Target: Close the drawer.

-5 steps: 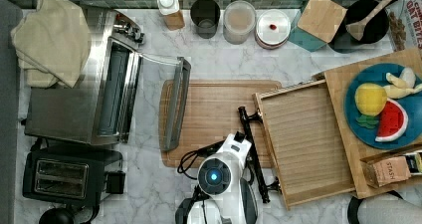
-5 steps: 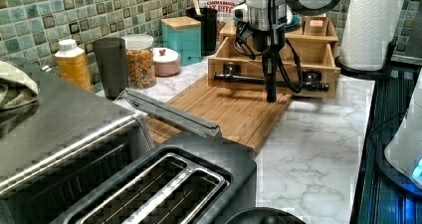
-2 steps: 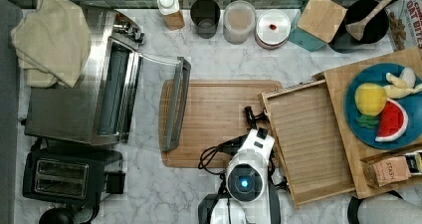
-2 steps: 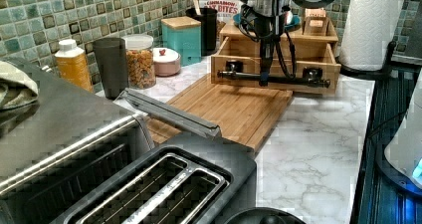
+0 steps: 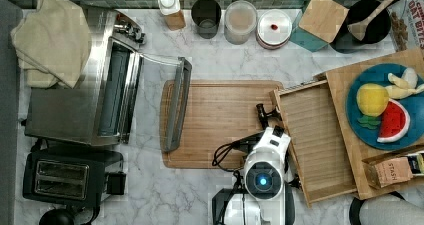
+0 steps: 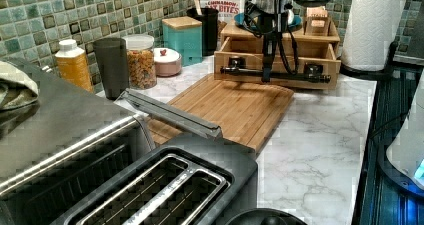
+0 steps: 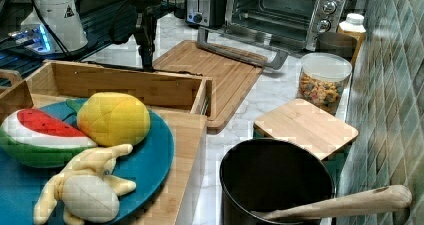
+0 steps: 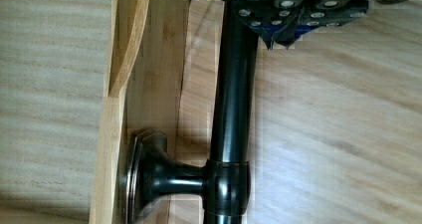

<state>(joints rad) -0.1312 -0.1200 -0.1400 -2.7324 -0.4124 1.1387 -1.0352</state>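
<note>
Partly open drawer [image 5: 320, 135], claw [image 6: 266, 75] at handle [image 6: 275, 75]

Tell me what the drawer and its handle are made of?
The drawer looks like pale wood, maybe bamboo, with fine grain lines and a matte finish. Its handle seems to be dark metal, smooth and slightly shiny, though coated plastic is possible.

Top view straight down over the marble tabletop [image 5: 220, 70], toaster oven [image 5: 95, 100] at the top view's left, drawer [image 5: 320, 135] at the top view's right. Left view low behind the toaster [image 6: 165, 190], facing the drawer [image 6: 277, 65] front; right view from the opposite end, over the fruit plate [image 7: 150, 150]. Wrist view tight on the handle bar [image 8: 234, 114]; cutting board [image 5: 220, 120] shared by top, left and right views.
</note>
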